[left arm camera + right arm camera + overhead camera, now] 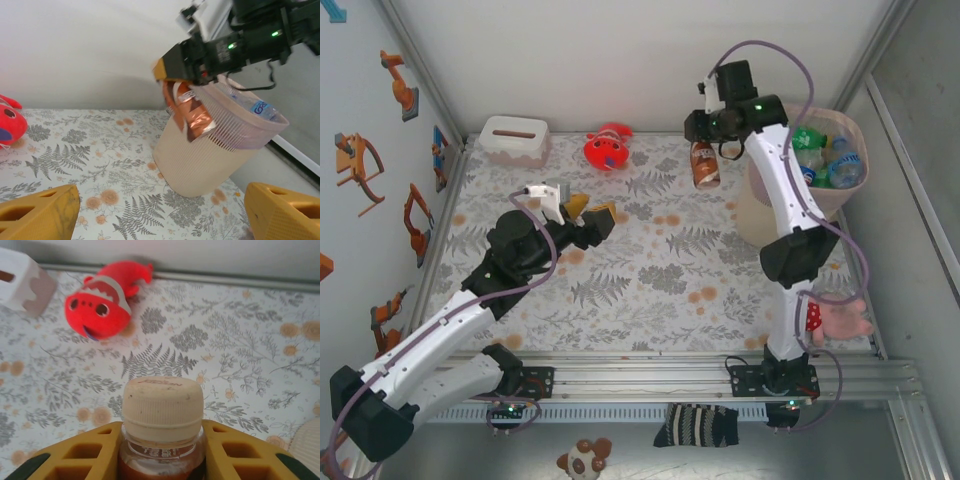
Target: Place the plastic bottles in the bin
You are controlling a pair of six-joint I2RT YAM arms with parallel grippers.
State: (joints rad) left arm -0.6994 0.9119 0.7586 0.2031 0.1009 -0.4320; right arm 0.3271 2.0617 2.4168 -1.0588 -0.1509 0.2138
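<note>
A brown plastic bottle (705, 166) with a cream cap (162, 407) hangs above the floral mat, just left of the bin. My right gripper (708, 142) is shut on its neck, a yellow finger (90, 455) on each side. From the left wrist view the same bottle (194, 114) hangs in front of the pale pink slatted bin (215, 155). The bin (755, 215) stands at the right rear and holds a green bottle (809, 139) and a blue-labelled clear one (842, 166). Left of centre, my left gripper (595, 222) is open and empty, its fingers (40, 212) wide apart.
A red plush toy (607, 148) and a white tissue box (514, 138) lie along the back wall. A pink plush (842, 320) sits near the right arm's base. A striped sock (695, 425) lies off the mat in front. Walls close in on three sides.
</note>
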